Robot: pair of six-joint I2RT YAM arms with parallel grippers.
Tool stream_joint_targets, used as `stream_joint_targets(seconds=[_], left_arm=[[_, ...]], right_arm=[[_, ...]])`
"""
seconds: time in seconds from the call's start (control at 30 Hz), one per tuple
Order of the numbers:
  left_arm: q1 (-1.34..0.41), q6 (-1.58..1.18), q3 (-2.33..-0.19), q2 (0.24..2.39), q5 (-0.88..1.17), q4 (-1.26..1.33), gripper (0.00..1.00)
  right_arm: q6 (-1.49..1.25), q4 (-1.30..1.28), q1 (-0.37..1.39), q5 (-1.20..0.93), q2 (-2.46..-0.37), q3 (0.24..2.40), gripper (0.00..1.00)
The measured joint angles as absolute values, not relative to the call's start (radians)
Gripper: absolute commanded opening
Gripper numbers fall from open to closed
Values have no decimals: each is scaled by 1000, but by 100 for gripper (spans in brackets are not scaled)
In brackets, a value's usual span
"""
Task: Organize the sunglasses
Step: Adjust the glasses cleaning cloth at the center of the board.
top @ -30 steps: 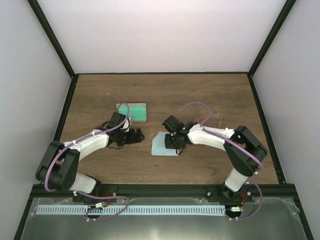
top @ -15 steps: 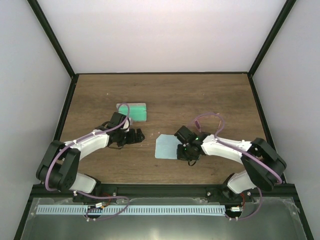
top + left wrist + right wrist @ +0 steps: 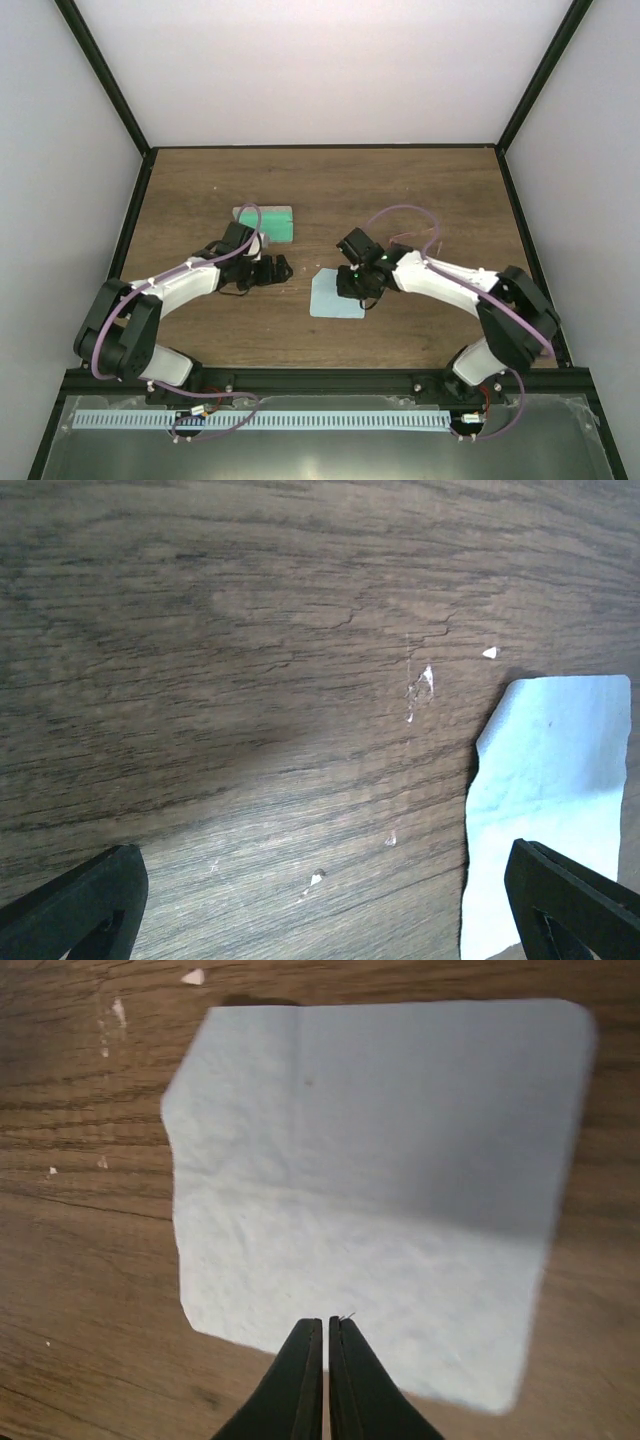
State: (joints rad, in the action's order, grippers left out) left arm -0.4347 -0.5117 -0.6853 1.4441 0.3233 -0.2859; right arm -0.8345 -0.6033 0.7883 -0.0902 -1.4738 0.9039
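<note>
Cloth (image 3: pixel 380 1180) is what you're working over: it lies flat and spread on the table (image 3: pixel 400 190), right at the centre. Your right gripper (image 3: pixel 326 1325) sits at its near edge with the jaws pressed together. I see nothing pinched between them and the fabric isn't lifted or bunched, so I read this as a closed tip resting at the edge, not a hold.

Your left gripper (image 3: pixel 320 890) hovers low over bare wood just to the left of the cloth. Its jaws are spread as wide as they go and nothing is between them. That looks like an arm parked ready to take something.

Behind it, the case (image 3: pixel 268 222) lies open with its green lining up, just beyond the left wrist and within easy reach of that arm.

Now the sunglasses (image 3: pixel 428 240): neither wrist camera shows them. From above, the only hint is a faint, thin wiry trace on the table just beyond your right forearm, well apart from the case. I can't confirm it's them. If it is, they're untouched, so the real work isn't yet begun: you'd need your right arm to turn back to reach them.
</note>
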Motion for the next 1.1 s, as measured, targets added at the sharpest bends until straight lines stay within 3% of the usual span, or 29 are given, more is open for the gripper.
stream_joint_targets(seconds=[0.3,0.77,0.9,1.0,1.1], left_arm=[[-437,-511,-694,1409,315,-303,100],[-437,-512,-661,1398,302,-297,100],[-448,-509,-669,1416,308,-290,81],[-501,-485,-735,1466,311,-301,75],[-584,-455,-866,1549,312,-320,54]], right_arm=[[-823,-467,761,-209,-1624,854,3],[-820,-442,654,-237,-1415,631,7],[-820,-511,636,-209,-1369,619,7],[-820,-567,636,-189,-1358,651,7],[-820,-599,630,-166,-1344,704,4]])
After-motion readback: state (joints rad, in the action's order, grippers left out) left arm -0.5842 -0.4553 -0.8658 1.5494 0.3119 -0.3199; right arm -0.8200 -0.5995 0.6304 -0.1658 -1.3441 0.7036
